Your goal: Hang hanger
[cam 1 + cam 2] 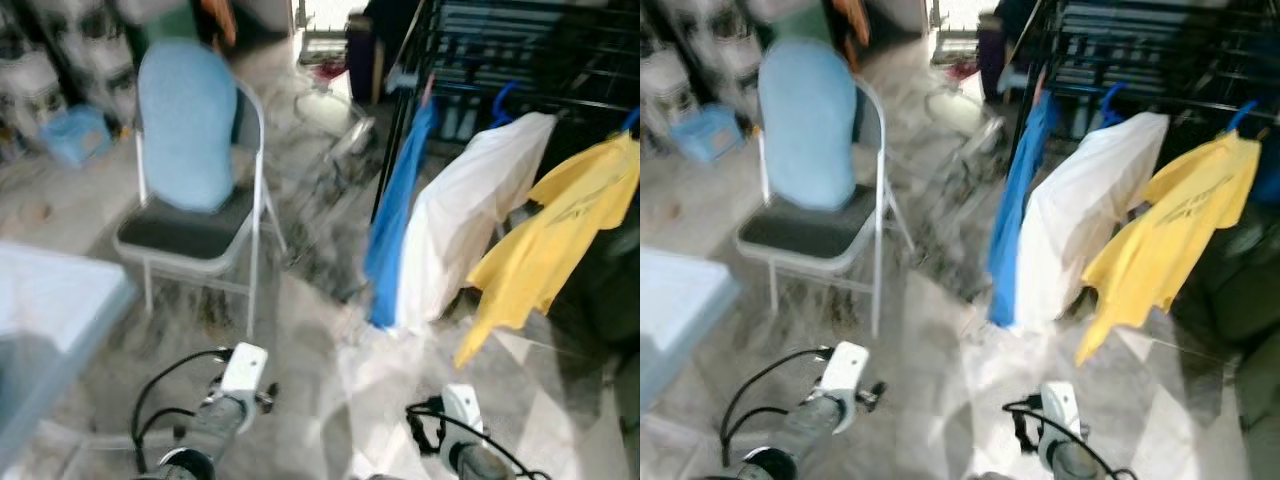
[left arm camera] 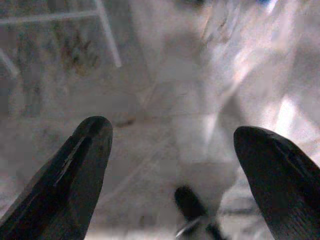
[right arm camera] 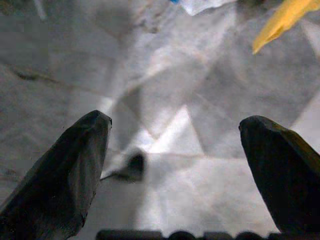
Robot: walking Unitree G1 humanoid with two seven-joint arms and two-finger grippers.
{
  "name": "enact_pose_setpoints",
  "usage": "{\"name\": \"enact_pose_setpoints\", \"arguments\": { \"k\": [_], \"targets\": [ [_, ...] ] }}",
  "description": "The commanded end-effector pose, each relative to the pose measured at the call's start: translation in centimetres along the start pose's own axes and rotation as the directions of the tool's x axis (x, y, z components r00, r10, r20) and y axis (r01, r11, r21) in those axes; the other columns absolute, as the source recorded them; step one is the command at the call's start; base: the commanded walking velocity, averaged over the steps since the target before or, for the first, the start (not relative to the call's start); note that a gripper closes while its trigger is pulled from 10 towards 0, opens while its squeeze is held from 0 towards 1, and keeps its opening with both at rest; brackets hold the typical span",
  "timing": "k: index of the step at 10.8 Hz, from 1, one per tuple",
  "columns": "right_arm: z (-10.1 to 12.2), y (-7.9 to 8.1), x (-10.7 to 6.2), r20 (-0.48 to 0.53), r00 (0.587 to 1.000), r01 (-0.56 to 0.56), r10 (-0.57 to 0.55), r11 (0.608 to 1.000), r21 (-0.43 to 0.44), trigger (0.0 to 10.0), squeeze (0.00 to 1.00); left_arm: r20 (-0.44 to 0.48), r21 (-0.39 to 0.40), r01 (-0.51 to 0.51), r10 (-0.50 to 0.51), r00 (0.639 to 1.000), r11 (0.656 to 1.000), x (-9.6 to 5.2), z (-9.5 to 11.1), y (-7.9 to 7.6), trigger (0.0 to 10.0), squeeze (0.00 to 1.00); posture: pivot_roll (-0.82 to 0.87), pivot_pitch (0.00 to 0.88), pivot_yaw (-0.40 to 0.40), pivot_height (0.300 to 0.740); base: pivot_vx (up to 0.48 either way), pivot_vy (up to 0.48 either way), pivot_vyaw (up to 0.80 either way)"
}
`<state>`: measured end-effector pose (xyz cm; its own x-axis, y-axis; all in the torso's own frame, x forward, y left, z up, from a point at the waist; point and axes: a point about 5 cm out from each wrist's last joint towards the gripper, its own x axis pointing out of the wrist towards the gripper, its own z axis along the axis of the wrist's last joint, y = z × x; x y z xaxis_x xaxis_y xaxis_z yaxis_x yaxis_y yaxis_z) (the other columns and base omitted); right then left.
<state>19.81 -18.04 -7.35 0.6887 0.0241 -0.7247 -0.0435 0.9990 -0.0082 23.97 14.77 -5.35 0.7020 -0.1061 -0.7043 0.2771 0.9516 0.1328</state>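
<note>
Marble-patterned floor [image 1: 310, 330] spreads ahead in the left eye view, blurred as if the robot is on the move; a folding chair [image 1: 200, 235] with a light blue cloth [image 1: 186, 120] over its back stands to the left, and a dark drying rack [image 1: 520, 60] to the right carries a blue garment [image 1: 395, 215], a white garment [image 1: 455, 230] and a yellow shirt [image 1: 555, 235], each on a hanger [image 1: 503, 100] hooked over the rail. The right eye view gives the same scene, with both silver forearms low at the bottom edge. Looking along the left hand [image 2: 172, 150], its two black fingers [image 2: 75, 175] stand wide apart over bare floor, holding nothing. The right hand [image 3: 175, 150] is likewise spread and empty above the tiles, a yellow hem [image 3: 282, 20] at the far edge. Since neither hand carries a hanger, the risk I judge is approaching the rack with nothing to hang, or snagging a draped garment and dragging its hanger off the rail while reaching in; the blur also makes aiming unreliable until the robot steadies.
</note>
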Motion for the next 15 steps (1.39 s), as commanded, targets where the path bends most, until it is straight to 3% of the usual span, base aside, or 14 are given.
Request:
{"name": "enact_pose_setpoints", "arguments": {
  "k": [1, 4, 5, 8, 11, 13, 15],
  "targets": [
    [-0.6, -0.1, -0.2, -0.022, 1.0, 0.003, -0.003, 1.0, 0.008, 10.0, 0.0, -0.019, 0.005, 0.001, -0.001, 1.0, 1.0, 0.0, -0.2, -0.1, 10.0, 0.0, -0.22, 0.066, 0.057, 0.74, 0.0, 0.0, 0.0],
    [-0.9, 0.8, -0.1, -0.044, 0.998, -0.04, 0.043, 0.997, 0.07, 10.0, 0.0, -0.137, -0.04, -0.115, 0.108, 0.985, 0.993, -0.6, -2.5, 1.9, 10.0, 0.0, -0.15, 0.025, 0.038, 0.74, 0.0, 0.0, 0.0],
    [-0.8, 0.9, 0.0, -0.055, 0.997, -0.049, 0.054, 0.994, 0.096, 10.0, 0.0, -0.148, -0.112, -0.147, 0.13, 0.98, 0.983, -0.7, -2.8, 2.3, 10.0, 0.0, -0.11, 0.021, 0.028, 0.74, 0.0, 0.0, 0.0],
    [2.0, 2.0, 0.9, -0.012, 0.995, -0.095, 0.096, 0.992, 0.077, 10.0, 0.0, -0.186, -0.153, -0.219, 0.189, 0.964, 0.964, -1.7, -4.7, 4.3, 10.0, 0.0, -0.05, 0.022, 0.007, 0.74, 0.0, 0.0, 0.0],
    [1.6, 1.5, 0.9, -0.032, 0.999, -0.03, 0.034, 0.991, 0.128, 10.0, 0.0, -0.197, -0.113, -0.183, 0.158, 0.968, 0.977, -1.9, -5.3, 4.5, 10.0, 0.0, -0.06, 0.035, 0.029, 0.74, 0.0, 0.0, 0.0],
    [-0.3, -0.1, 0.2, -0.077, 0.996, 0.068, -0.051, 0.967, 0.247, 10.0, 0.0, -0.167, -0.11, -0.132, 0.113, 0.979, 0.985, -1.4, -4.2, 3.6, 10.0, 0.0, -0.09, 0.049, 0.056, 0.74, 0.0, 0.0, 0.0],
    [-0.7, -0.3, 0.1, -0.087, 0.994, 0.087, -0.065, 0.958, 0.272, 10.0, 0.0, -0.141, -0.087, -0.104, 0.091, 0.986, 0.991, -0.9, -3.1, 2.9, 10.0, 0.0, -0.11, 0.054, 0.068, 0.74, 0.0, 0.0, 0.0]
  ]
}}
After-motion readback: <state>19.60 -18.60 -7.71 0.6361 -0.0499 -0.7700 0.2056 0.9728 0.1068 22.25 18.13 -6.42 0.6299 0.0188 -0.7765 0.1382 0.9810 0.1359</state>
